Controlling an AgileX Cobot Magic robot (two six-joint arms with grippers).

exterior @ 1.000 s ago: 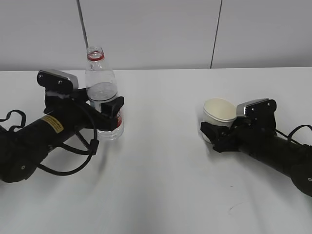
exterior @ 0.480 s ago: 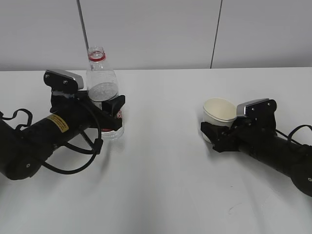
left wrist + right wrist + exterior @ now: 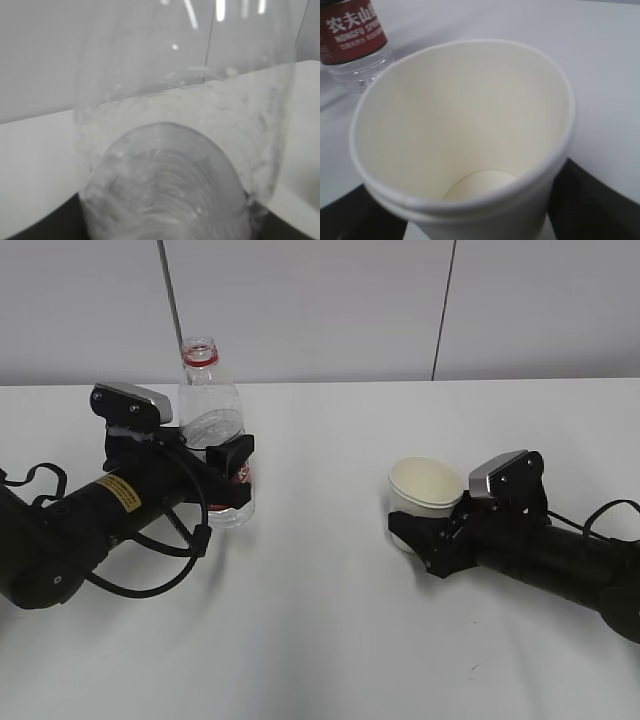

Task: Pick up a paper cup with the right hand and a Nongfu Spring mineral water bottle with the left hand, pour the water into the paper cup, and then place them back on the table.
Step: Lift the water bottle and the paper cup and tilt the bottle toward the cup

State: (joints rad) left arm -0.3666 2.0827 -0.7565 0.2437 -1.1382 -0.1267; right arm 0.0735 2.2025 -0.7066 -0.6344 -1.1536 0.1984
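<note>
left hand (image 3: pixel 228 472) clamps upright clear ribbed plastic bottle (image 3: pixel 212 420), mouth up | right hand (image 3: pixel 425 540) grips off-white paper cup (image 3: pixel 426 490), tilted, above white counter (image 3: pixel 330 640)

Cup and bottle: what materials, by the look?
Paper cup: matte off-white paper, going by its rolled rim and dull inside. Nongfu Spring mineral water bottle: clear glossy plastic, likely thin; ribbed see-through body, highlights, printed red label.

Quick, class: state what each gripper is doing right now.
Left gripper: shut on the water bottle.
Right gripper: shut on the paper cup.
</note>
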